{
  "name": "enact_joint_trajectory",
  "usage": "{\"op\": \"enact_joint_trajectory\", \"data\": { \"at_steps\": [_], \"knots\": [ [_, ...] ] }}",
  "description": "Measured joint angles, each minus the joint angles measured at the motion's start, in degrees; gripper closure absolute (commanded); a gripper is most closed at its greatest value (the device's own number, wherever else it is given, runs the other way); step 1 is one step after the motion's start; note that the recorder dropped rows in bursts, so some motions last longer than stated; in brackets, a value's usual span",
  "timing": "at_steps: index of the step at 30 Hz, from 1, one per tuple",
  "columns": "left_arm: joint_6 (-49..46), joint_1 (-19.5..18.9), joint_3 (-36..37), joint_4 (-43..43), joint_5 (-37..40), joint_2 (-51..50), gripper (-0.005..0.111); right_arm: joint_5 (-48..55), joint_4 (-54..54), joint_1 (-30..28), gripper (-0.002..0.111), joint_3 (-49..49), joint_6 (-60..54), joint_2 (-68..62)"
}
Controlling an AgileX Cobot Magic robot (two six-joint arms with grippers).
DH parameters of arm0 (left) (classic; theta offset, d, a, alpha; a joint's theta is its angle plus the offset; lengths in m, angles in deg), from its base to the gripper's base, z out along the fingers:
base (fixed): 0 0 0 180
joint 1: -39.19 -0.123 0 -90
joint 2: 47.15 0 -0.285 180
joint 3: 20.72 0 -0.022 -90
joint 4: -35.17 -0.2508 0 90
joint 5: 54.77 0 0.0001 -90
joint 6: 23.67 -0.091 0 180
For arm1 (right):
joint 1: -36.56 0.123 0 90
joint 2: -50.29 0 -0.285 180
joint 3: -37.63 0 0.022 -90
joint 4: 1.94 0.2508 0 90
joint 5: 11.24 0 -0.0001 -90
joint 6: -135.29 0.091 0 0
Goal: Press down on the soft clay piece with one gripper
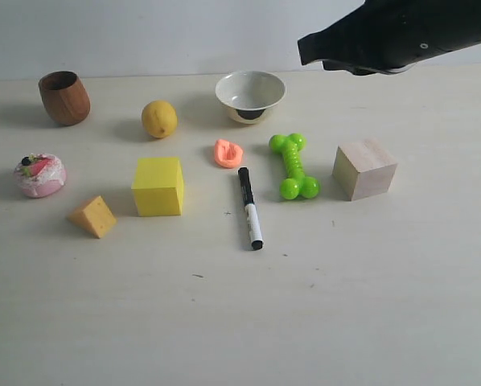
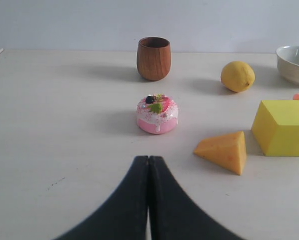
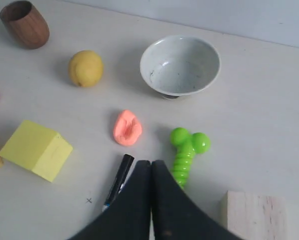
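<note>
Black-and-white marker (image 1: 249,207) lies nearest on the pale counter (image 1: 240,322), a tan-orange wedge (image 1: 92,215) well off at its 9 o'clock. Behind them sit a yellow cube (image 1: 158,186), a green bone toy (image 1: 294,166) and a wooden block (image 1: 364,169). Salmon-orange clay (image 1: 228,153), dented in the middle, rests just beyond the marker's far tip; the bone toy is at its 3 o'clock, the cube at its 8 o'clock, a pink frosted donut toy (image 1: 40,175) well apart at its 9 o'clock. Farther back stand a lemon (image 1: 158,119), a white bowl (image 1: 250,96) and a wooden cup (image 1: 63,97). The right end effector (image 3: 150,162), jaws pressed together and empty, hangs above the counter, clear of the clay. The left end effector (image 2: 148,157) is likewise closed and empty, the donut toy ahead of it at 12 o'clock
</note>
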Motion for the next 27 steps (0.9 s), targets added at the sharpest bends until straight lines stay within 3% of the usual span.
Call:
{"op": "enact_joint_trajectory", "data": {
  "at_steps": [7, 12, 15, 23, 27],
  "knots": [
    [0.0, 0.0, 0.0, 0.0, 0.0, 0.0, 0.107, 0.1, -10.2, -0.2, 0.108, 0.0, 1.6, 1.0],
    [0.0, 0.0, 0.0, 0.0, 0.0, 0.0, 0.107, 2.0, -24.3, -1.9, 0.108, 0.0, 11.6, 1.0],
    [0.0, 0.0, 0.0, 0.0, 0.0, 0.0, 0.107, 1.9, -27.2, -3.6, 0.108, 1.2, 13.2, 3.9],
    [0.0, 0.0, 0.0, 0.0, 0.0, 0.0, 0.107, -6.1, -28.1, -25.4, 0.108, 17.2, 13.5, 29.8],
    [0.0, 0.0, 0.0, 0.0, 0.0, 0.0, 0.107, -10.0, -28.1, -31.7, 0.108, 25.3, 14.6, 39.9]
  ]
}}
